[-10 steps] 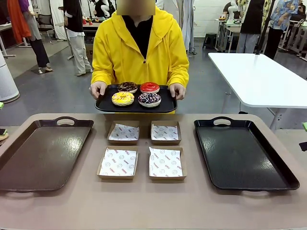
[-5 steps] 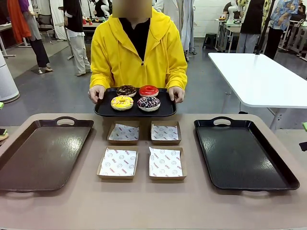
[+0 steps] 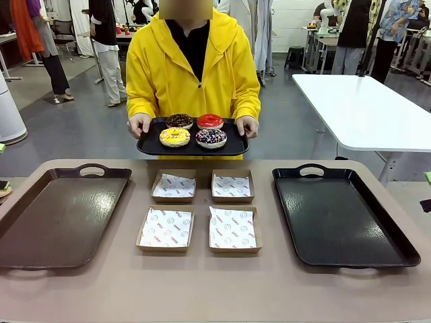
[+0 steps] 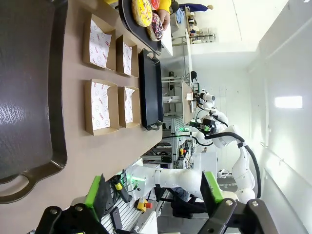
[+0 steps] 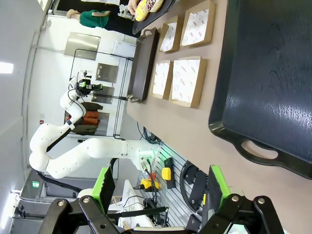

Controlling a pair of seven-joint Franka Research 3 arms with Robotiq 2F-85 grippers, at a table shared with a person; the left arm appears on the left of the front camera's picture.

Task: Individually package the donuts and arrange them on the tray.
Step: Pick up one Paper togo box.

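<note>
Left gripper (image 4: pixel 152 192): my wrist feed shows both green pads spread wide, released, nothing between them. Right gripper (image 5: pixel 161 187): same, jaws apart and holding nothing.

On the tan tabletop (image 3: pixel 215 289), nearest me in the middle, I see two shallow brown cardboard boxes lined with printed white paper, side by side: one to my left (image 3: pixel 166 229), one to my right (image 3: pixel 233 229). Just behind them sit two more of the same, left (image 3: pixel 174 186) and right (image 3: pixel 232 186). All four look open, with only paper inside.

Flanking the boxes: a large brown handled tray (image 3: pixel 40 222) on my left and a large glossy black handled tray (image 3: pixel 337 222) on my right.

At the far side a person in a yellow hooded jacket holds a smaller black tray (image 3: pixel 192 152) up clear of the tabletop, one hand (image 3: pixel 139 124) at one end, the other hand (image 3: pixel 247 126) at the opposite end. The donuts ride on it in two rows. Nearer row: yellow-glazed donut (image 3: pixel 174 136) and dark purple-brown sprinkled donut (image 3: pixel 211 138). Farther row: chocolate sprinkled donut (image 3: pixel 179 121) and glossy red donut (image 3: pixel 210 121).
</note>
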